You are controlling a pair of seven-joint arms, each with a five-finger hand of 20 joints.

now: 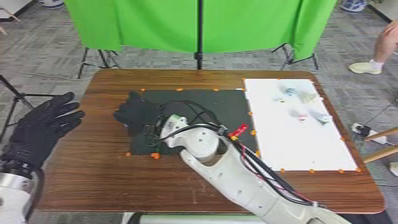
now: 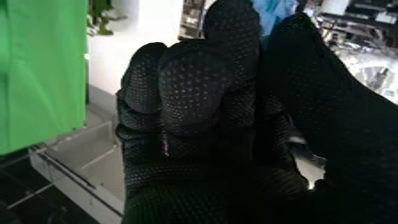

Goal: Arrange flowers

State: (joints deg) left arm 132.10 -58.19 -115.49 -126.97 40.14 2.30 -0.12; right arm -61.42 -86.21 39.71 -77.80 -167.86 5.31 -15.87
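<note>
My left hand (image 1: 46, 122) is over the table's left edge, its fingers straight and open. Above the left part of the dark mat (image 1: 200, 145), my right hand (image 1: 136, 112) points away from its forearm, relaxed. The right wrist view has my right hand (image 2: 209, 105) with loosely extended fingers and the thumb beside them. A light blue patch (image 2: 274, 14) shows in the gap near the thumb; I cannot tell what it is. Small blue flowers (image 1: 290, 91), a pale flower (image 1: 307, 97) and a pink flower (image 1: 302, 118) lie on the white board (image 1: 306, 150).
The brown table (image 1: 98, 185) has orange markers around the mat and board. My right forearm crosses the mat's lower right corner. Behind the table's far edge stand a green backdrop (image 1: 151, 25) and its black pole (image 1: 200, 35).
</note>
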